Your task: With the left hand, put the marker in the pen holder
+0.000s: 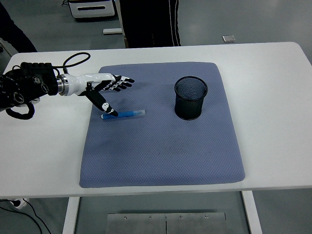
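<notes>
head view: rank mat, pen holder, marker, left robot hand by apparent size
1. Blue-grey padded fabric mat, by far the largest.
2. Black wire-mesh cylindrical pen holder.
3. Left robot hand, black and white, fingers spread; close to the holder, so that order is unsure.
4. Blue plastic marker, thinnest and smallest.

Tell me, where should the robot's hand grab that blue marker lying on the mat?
Probably around the middle of the marker, coming down from above. It lies flat and lengthwise across the grey mat, so fingers can pinch its long sides. The left hand, fingers spread, is already beside its left end.
</notes>
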Motion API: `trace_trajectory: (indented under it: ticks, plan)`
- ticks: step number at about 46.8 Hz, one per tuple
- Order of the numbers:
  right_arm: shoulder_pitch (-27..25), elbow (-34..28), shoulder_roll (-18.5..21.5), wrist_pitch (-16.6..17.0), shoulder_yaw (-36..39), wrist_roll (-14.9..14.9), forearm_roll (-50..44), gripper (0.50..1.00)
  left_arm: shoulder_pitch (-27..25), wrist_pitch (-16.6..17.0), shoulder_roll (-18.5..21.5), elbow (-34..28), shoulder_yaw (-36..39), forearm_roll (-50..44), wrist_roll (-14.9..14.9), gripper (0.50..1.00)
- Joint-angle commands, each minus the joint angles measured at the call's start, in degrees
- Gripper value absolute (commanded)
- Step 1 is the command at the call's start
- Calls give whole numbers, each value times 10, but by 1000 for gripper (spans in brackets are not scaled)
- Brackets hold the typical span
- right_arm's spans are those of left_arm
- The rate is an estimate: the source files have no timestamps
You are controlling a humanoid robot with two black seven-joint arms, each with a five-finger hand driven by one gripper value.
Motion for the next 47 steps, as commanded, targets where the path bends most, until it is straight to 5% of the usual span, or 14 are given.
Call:
trace_trajectory:
  ticks: [1,9,47]
  plan:
    - [0,0,0,0,0,0,0,1000,0,-2,1,1,0,15,-5,1000]
    - [0,0,0,0,0,0,0,1000,-6,-5,0,-1,0,50,-31,1000]
    - [0,0,0,0,0,0,0,1000,-5,3,-24,-1,0,118,-31,1000]
